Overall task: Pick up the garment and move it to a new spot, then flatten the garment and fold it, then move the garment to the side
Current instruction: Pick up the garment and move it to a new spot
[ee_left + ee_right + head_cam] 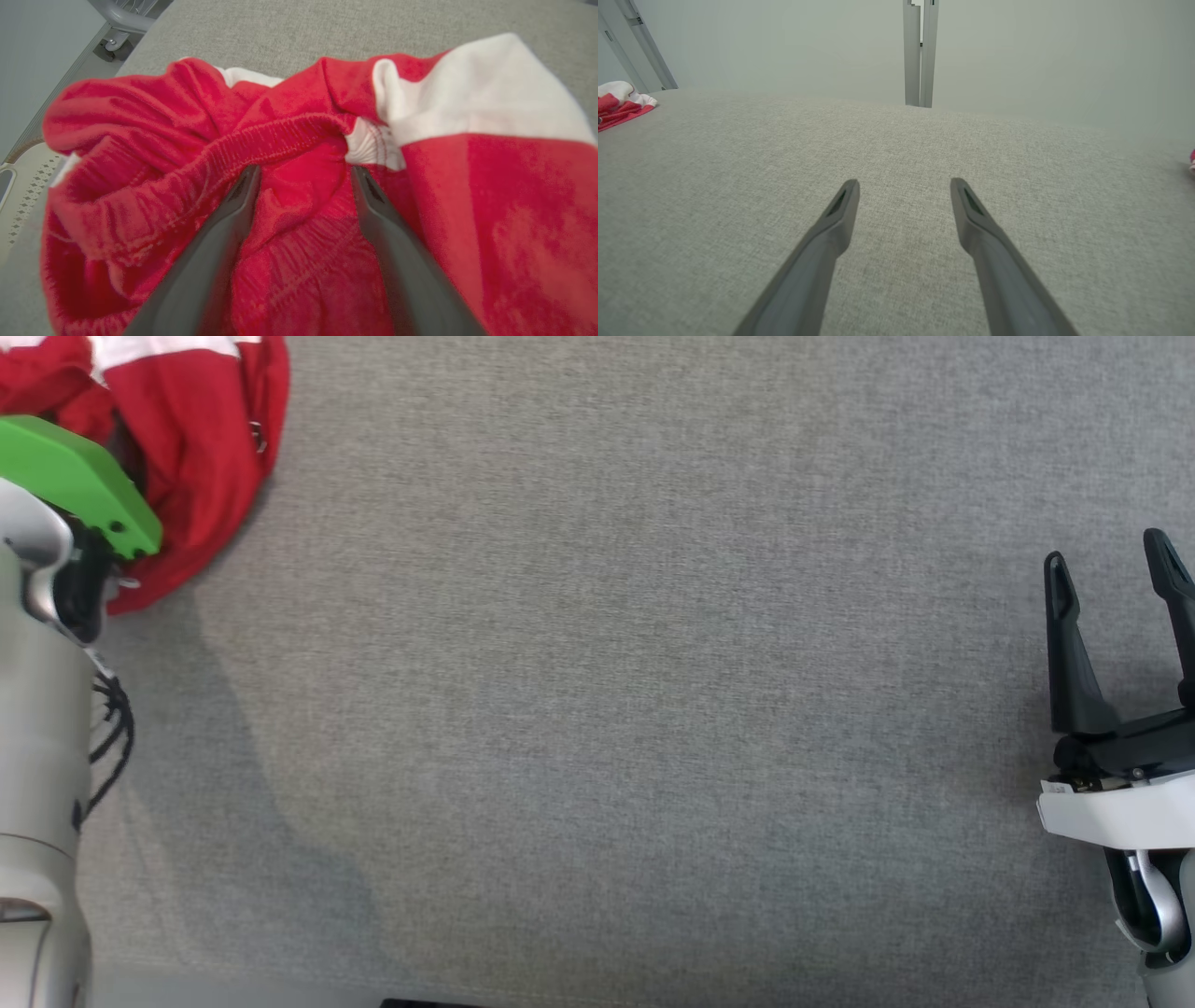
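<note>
A crumpled red garment (201,439) with white panels lies at the far left corner of the grey table. Seen from the left wrist, the garment (289,149) shows its red elastic waistband bunched up. My left gripper (303,175) is open, its two fingers pressed down into the cloth on either side of a red fold just below the waistband. In the head view the left arm's green wrist cover (75,476) hides those fingers. My right gripper (1111,569) stands open above the bare table at the right edge, and the right gripper (903,186) holds nothing. The garment (619,105) lies far off to its left.
The grey fabric table (607,709) stretches wide between the two arms. A metal post (920,51) rises behind the table's far edge. In the left wrist view a table edge and frame (117,18) run close behind the garment. A small red scrap (1192,161) shows at the right edge.
</note>
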Controlling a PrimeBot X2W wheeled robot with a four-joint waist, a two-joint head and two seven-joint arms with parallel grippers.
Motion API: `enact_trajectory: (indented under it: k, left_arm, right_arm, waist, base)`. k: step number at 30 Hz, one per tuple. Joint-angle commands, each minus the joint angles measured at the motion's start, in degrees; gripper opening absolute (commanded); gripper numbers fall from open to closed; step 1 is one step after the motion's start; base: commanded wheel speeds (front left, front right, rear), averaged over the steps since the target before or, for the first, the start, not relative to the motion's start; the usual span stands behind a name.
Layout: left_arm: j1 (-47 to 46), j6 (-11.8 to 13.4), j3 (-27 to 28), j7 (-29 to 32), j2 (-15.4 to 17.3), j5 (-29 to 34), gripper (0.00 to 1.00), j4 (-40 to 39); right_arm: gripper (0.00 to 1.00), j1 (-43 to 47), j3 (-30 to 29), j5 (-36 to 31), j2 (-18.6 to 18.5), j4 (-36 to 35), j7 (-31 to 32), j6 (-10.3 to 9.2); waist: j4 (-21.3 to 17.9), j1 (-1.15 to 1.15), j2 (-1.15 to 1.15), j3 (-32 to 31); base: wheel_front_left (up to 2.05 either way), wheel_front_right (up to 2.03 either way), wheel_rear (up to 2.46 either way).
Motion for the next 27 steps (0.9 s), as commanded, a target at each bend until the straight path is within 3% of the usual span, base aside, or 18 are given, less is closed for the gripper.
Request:
enact_trajectory:
  k: [1,3,4,5,11,18,27]
  left_arm:
    - [-0.64,-0.08,-0.39,0.07,0.01,-0.37,1.0,0.89]
    - [-0.97,-0.09,-1.07,-0.36,-0.05,-0.82,1.0,1.34]
    - [-1.14,-0.1,-1.46,-1.08,0.02,-0.8,0.6,1.41]
    - [-1.3,-0.15,-1.85,-1.98,0.3,-0.58,0.0,1.38]
    - [-0.93,-0.21,-4.74,-6.62,0.68,-1.55,0.0,-0.2]
    - [2.16,-0.08,-9.5,-10.93,3.64,-5.79,0.0,-6.65]
    - [6.12,-0.08,-17.73,-9.42,7.16,-10.61,0.0,-18.19]
  right_arm:
    - [1.0,-0.67,0.26,0.16,0.09,-0.69,-0.13,-0.08]
    - [1.0,-1.1,0.1,0.36,0.09,-1.14,-0.14,-0.08]
    - [1.0,-1.29,0.01,0.37,0.14,-1.29,-0.14,-0.08]
    - [1.0,-1.4,-0.06,0.36,0.17,-1.35,-0.13,-0.08]
    - [1.0,-1.06,-0.09,0.74,1.3,-0.41,-0.14,-0.08]
    - [1.0,-0.25,1.56,1.31,4.64,1.78,-0.13,-0.08]
    - [1.0,3.94,2.42,1.51,8.79,4.13,-0.13,-0.08]
  waist:
    - [-2.57,-0.01,0.0,2.64]
    - [-2.79,-0.01,0.0,2.99]
    - [-2.92,-0.01,0.0,3.04]
    - [-3.03,-0.01,0.0,2.94]
    - [-3.2,-0.01,0.0,-0.6]
    - [-4.3,-0.01,0.0,-9.17]
    - [-7.41,-0.01,0.0,-21.31]
  base:
    - [0.0,0.0,0.0]
    - [0.0,0.0,0.0]
    - [0.0,0.0,0.0]
    - [0.0,0.0,0.0]
    - [0.0,0.0,0.0]
    - [0.0,0.0,0.0]
    - [0.0,0.0,0.0]
